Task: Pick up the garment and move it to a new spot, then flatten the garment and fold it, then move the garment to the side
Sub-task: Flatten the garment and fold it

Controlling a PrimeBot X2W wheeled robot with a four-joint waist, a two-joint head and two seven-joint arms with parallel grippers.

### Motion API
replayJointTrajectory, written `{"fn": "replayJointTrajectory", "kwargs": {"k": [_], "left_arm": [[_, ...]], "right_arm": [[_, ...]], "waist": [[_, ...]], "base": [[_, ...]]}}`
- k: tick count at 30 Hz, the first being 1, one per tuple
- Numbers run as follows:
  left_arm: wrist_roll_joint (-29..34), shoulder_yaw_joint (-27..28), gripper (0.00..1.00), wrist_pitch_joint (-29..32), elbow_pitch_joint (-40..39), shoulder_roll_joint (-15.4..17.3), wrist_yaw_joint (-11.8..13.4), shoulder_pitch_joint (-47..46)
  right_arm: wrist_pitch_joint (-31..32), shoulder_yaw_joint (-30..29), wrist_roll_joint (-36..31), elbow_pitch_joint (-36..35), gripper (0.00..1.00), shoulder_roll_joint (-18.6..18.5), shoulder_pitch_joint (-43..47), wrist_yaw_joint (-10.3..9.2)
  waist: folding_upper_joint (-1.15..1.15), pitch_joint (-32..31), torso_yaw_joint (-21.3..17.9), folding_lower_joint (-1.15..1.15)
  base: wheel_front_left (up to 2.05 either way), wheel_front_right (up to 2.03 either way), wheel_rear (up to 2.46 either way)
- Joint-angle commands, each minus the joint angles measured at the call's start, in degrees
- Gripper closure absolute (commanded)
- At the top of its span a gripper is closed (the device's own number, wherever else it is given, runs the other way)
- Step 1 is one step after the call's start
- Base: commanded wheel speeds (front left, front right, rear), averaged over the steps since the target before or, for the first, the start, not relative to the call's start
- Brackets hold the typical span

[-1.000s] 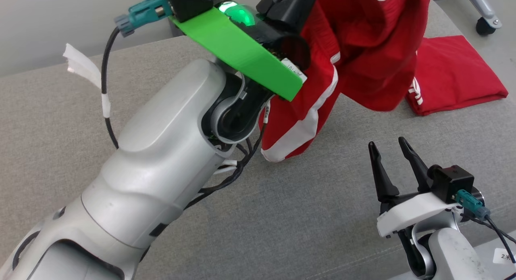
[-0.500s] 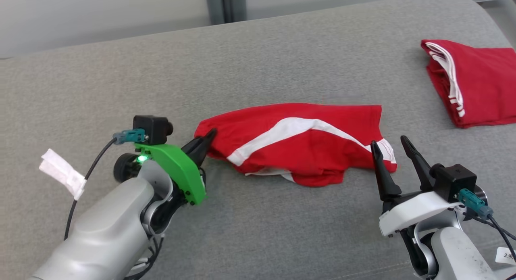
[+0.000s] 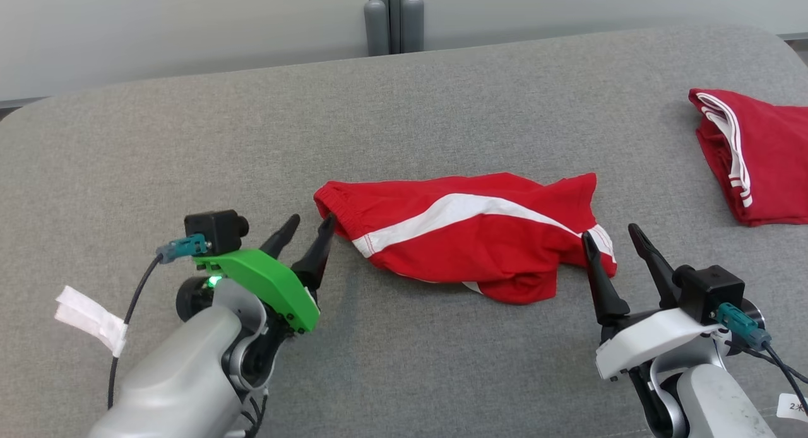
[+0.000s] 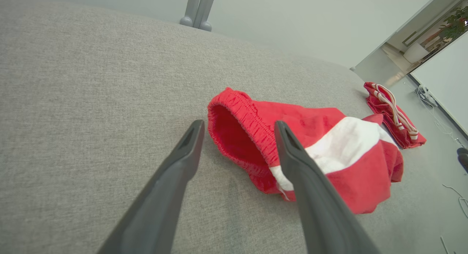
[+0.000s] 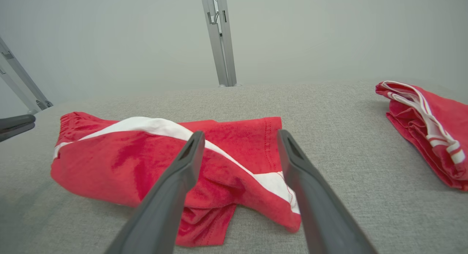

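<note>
The garment is a pair of red shorts with a white stripe, lying crumpled across the middle of the grey cushioned surface. Its elastic waistband end faces my left gripper, which stands open just beside it, with nothing between its fingers. My right gripper is open at the shorts' other end, its fingertips over the hem. In the right wrist view the garment lies just beyond my open right gripper. The left wrist view shows my left gripper open at the waistband.
A second red garment with white stripes lies folded at the far right of the surface. A grey metal post rises behind the back edge. A white tag hangs off my left arm's cable.
The left gripper held the garment high a second ago, then lay shut at its waistband on the surface. It has now opened and let go. The head view has shifted. The right gripper stays open.
</note>
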Motion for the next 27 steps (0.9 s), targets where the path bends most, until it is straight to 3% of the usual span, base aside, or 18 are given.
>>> {"fn": "replayJointTrajectory", "kwargs": {"k": [1,5,13,16,17,18,27], "left_arm": [[-1.34,0.41,0.0,0.26,-0.65,-0.4,-0.64,1.81],[-4.32,1.17,0.0,1.61,-2.1,-1.72,-2.05,3.02],[-6.33,0.55,0.0,6.05,1.0,-4.25,-1.38,0.89],[-6.21,-0.05,0.03,7.31,1.34,-4.76,-2.39,0.57],[-5.92,-0.22,0.56,7.31,1.3,-4.68,-2.72,0.48],[-5.68,-0.42,1.0,7.35,1.04,-4.51,-3.31,0.41],[-3.27,-2.35,1.0,5.57,-5.58,0.77,-5.18,4.39]], "right_arm": [[0.23,-0.13,0.06,-0.23,0.0,-0.16,0.63,-0.09],[0.35,-0.25,0.11,-0.65,0.0,-0.13,1.02,-0.09],[0.42,-0.25,0.13,-1.27,0.0,0.06,0.51,-0.09],[0.15,-0.74,0.1,-1.37,0.0,0.25,0.78,-0.1],[0.09,-0.87,0.12,-1.36,0.0,0.31,0.86,-0.09],[0.0,-1.09,0.12,-1.37,0.0,0.36,1.02,-0.1],[-0.02,-2.52,-0.31,-1.49,0.0,0.67,1.89,-0.09]], "waist": [[0.0,-0.53,0.03,0.0],[0.0,-0.69,-0.44,0.0],[0.0,-0.08,-2.24,0.0],[0.0,0.26,-2.62,0.0],[0.0,0.32,-2.66,0.0],[0.0,0.42,-2.66,0.0],[0.0,0.14,-0.68,0.0]], "base": [[0.0,0.0,0.0],[0.0,0.0,0.0],[0.0,0.0,0.0],[0.0,0.0,0.0],[0.0,0.0,0.0],[0.0,0.0,0.0],[0.0,0.0,0.0]]}}
